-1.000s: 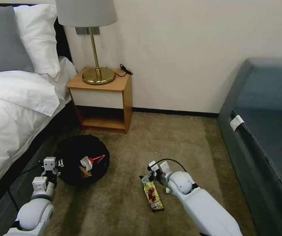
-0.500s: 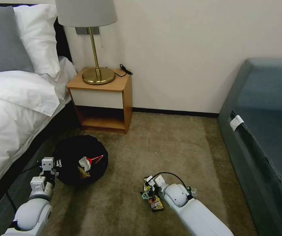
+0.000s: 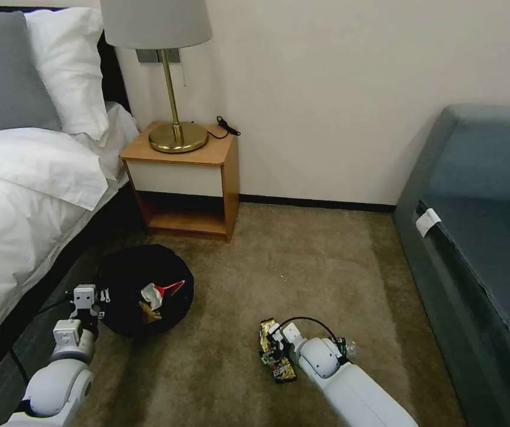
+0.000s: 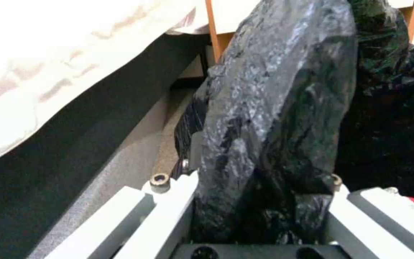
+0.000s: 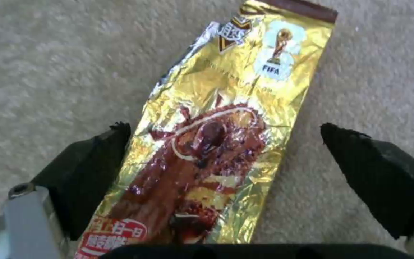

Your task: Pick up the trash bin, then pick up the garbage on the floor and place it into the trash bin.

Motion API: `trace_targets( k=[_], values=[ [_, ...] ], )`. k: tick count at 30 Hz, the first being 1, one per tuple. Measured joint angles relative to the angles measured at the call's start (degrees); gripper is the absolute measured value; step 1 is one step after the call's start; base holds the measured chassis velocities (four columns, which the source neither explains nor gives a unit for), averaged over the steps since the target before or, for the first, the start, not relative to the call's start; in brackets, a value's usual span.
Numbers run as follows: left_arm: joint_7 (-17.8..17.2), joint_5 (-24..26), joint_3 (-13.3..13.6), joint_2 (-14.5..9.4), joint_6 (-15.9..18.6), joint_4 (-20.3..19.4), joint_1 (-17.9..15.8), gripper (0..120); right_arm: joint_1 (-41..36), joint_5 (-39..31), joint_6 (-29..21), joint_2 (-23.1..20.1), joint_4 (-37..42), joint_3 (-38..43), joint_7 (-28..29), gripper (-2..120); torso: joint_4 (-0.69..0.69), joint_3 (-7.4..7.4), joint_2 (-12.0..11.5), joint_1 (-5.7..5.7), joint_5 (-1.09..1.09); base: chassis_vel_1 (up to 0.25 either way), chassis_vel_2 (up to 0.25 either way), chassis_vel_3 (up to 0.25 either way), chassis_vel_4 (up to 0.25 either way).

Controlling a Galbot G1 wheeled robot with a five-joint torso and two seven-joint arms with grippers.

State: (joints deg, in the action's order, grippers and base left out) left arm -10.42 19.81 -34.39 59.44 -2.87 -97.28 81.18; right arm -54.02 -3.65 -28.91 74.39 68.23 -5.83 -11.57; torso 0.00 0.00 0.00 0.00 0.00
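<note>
The trash bin [image 3: 130, 279], draped in a crinkly black bag [image 4: 274, 118], stands on the carpet beside the bed. My left gripper [image 3: 95, 296] [image 4: 260, 205] is shut on its left rim. Inside lie a red-and-white carton [image 3: 163, 292] and brown paper [image 3: 149, 312]. A golden-brown snack wrapper [image 3: 283, 372] [image 5: 216, 136] lies flat on the carpet. My right gripper [image 3: 271, 350] [image 5: 235, 162] is low over it and open, with a black pad [image 5: 97, 169] on either side. A clear bottle [image 3: 347, 347] peeks out behind the right wrist.
A wooden nightstand [image 3: 184, 178] with a brass lamp [image 3: 175, 136] stands against the wall behind the bin. The bed [image 3: 24, 196] runs along the left, and a blue-grey sofa [image 3: 486, 237] along the right. Open carpet [image 3: 302, 261] lies between them.
My right gripper has drawn back and down along the carpet until it straddles the wrapper. The left gripper and the bin shifted slightly left.
</note>
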Motion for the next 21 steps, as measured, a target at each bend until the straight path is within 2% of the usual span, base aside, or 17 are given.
trace_targets(
  k=[4,7,11,13,15,17,19,21],
  values=[
    [0.06,0.02,0.06,0.01,-0.22,0.12,0.00,4,-0.18,0.51,0.98,0.07,-0.65,0.06,0.01,99,0.00,0.00,0.00,0.00,0.00,0.000,0.000,0.000,0.000],
    [0.07,0.03,0.08,0.01,-0.30,0.12,0.02,4,-0.19,0.65,1.38,0.21,-1.05,0.13,-0.04,92,0.00,0.00,0.00,0.00,0.00,0.000,0.000,0.000,0.000],
    [0.13,0.04,0.09,0.00,-0.34,0.09,0.10,4,-0.14,0.65,1.95,0.38,-1.23,0.27,-0.33,75,0.01,0.00,0.01,0.00,0.00,0.000,0.000,0.000,0.000],
    [0.13,0.05,0.09,-0.01,-0.34,0.07,0.12,4,-0.16,0.65,2.02,0.38,-1.19,0.28,-0.36,72,0.01,0.00,0.01,0.00,0.01,0.000,0.000,0.000,0.000],
    [0.15,0.14,0.07,-0.10,-0.42,-0.09,0.22,4,-0.27,0.71,2.52,0.25,-1.06,0.48,-0.37,57,0.01,0.00,0.01,0.00,0.02,0.000,0.000,0.000,0.000],
    [0.15,0.15,0.07,-0.10,-0.43,-0.09,0.22,4,-0.28,0.72,2.54,0.24,-1.04,0.50,-0.36,57,0.01,0.00,0.01,0.00,0.02,0.000,0.000,0.000,0.000],
    [0.17,0.19,0.07,-0.12,-0.49,-0.09,0.25,4,-0.35,0.82,2.75,0.20,-0.90,0.66,-0.38,44,0.00,0.00,0.01,0.00,0.01,0.000,0.000,0.000,0.000],
    [0.17,0.19,0.07,-0.12,-0.50,-0.09,0.25,4,-0.34,0.85,2.79,0.20,-0.90,0.67,-0.39,44,0.00,0.00,0.01,0.00,0.01,0.000,0.000,0.000,0.000]
  ],
)
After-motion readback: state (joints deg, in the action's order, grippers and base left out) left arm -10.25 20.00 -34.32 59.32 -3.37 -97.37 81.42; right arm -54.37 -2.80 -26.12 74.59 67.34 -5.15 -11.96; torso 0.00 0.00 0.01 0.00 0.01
